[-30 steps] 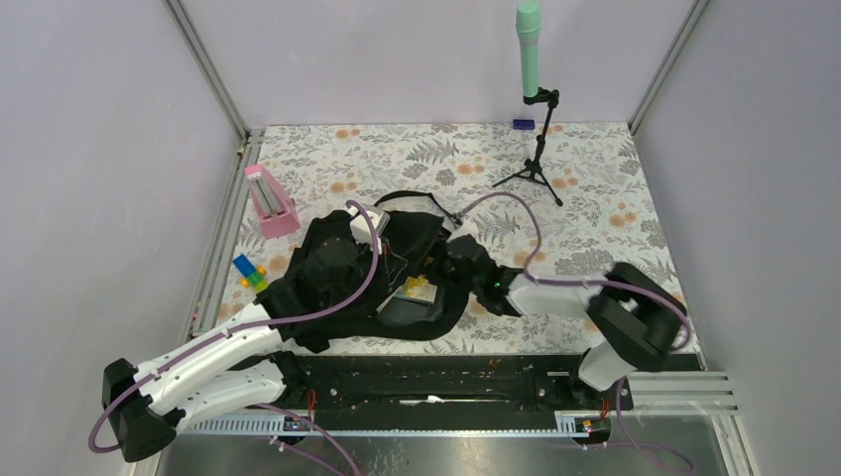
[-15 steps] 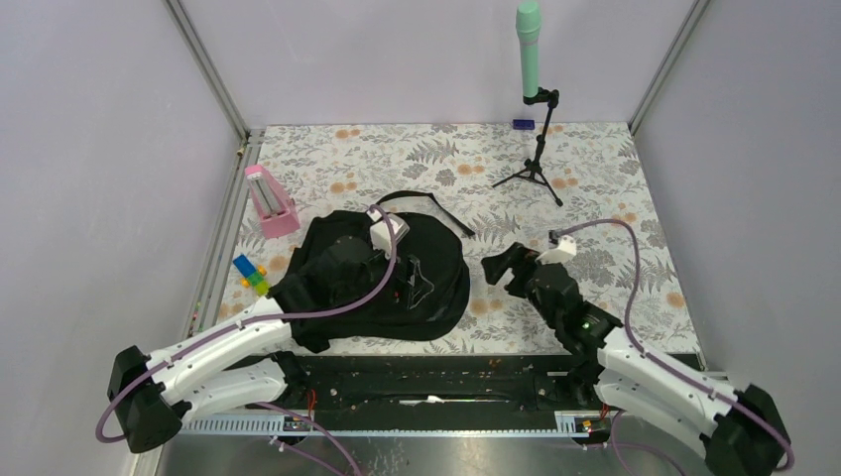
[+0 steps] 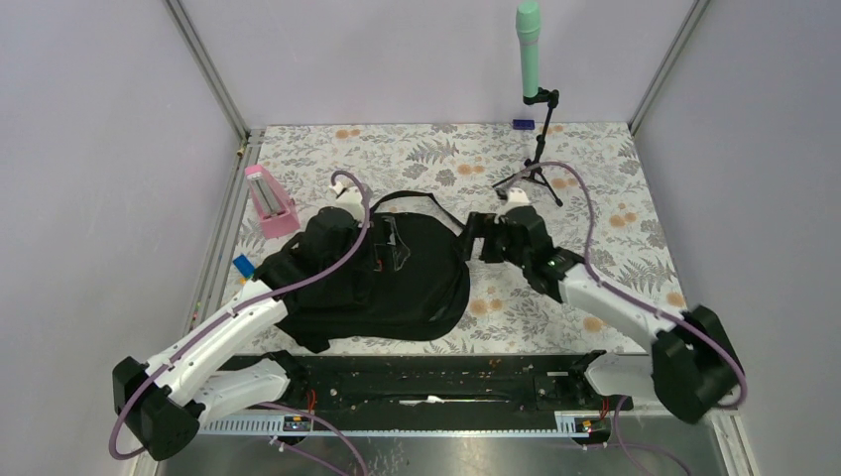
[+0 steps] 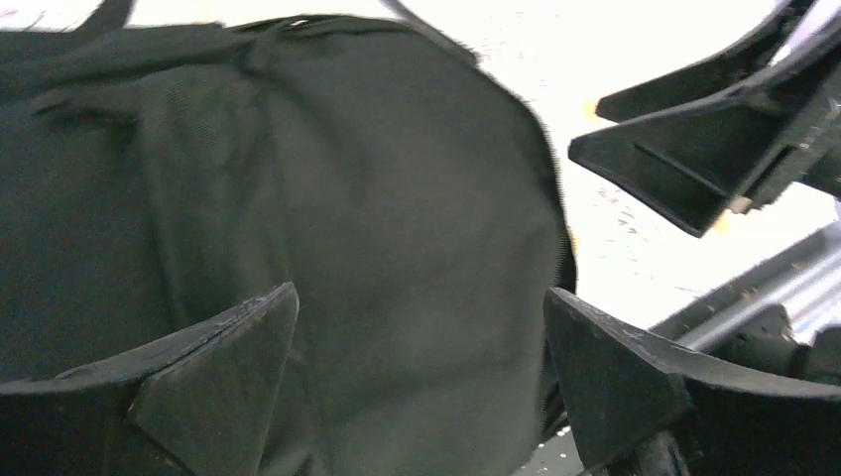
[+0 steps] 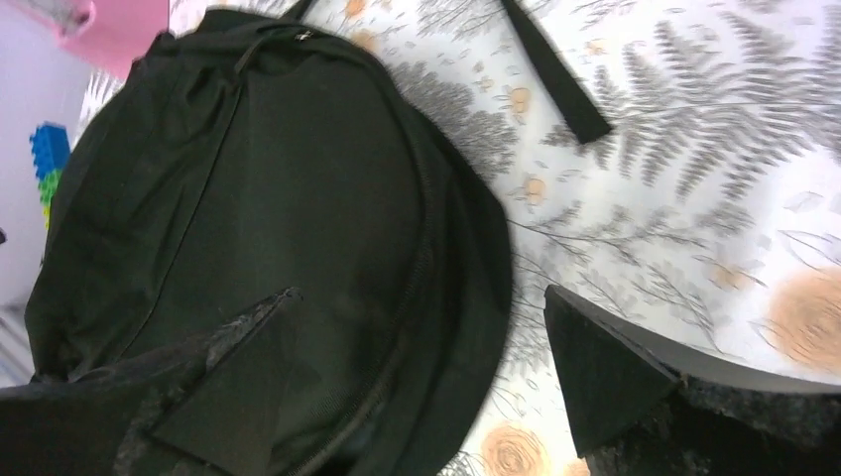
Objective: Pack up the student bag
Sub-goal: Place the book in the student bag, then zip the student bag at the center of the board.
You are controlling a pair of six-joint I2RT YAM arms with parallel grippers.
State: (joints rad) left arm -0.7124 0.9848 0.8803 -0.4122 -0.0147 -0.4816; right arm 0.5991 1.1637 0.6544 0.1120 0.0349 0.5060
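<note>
The student bag (image 3: 407, 283) is a big black fabric backpack lying flat and closed on the front left part of the floral table, with one webbing strap (image 3: 428, 203) trailing toward the back. My left gripper (image 3: 387, 241) hovers open over the bag's upper part; in the left wrist view the bag (image 4: 377, 198) fills the space under its spread fingers (image 4: 228, 382). My right gripper (image 3: 475, 238) stands open at the bag's upper right edge, one finger over the bag (image 5: 268, 188), the other over the table. Neither holds anything.
A pink stand (image 3: 269, 200) sits at the back left. Coloured bricks (image 3: 242, 265) peek out left of the bag. A green microphone (image 3: 529, 45) on a black tripod (image 3: 536, 171) stands at the back right, with a small purple block (image 3: 523, 124) behind it.
The bag, held open with a yellow item showing, now lies closed. My left gripper has opened and let go. The right arm swung away, then returned to the bag's right edge.
</note>
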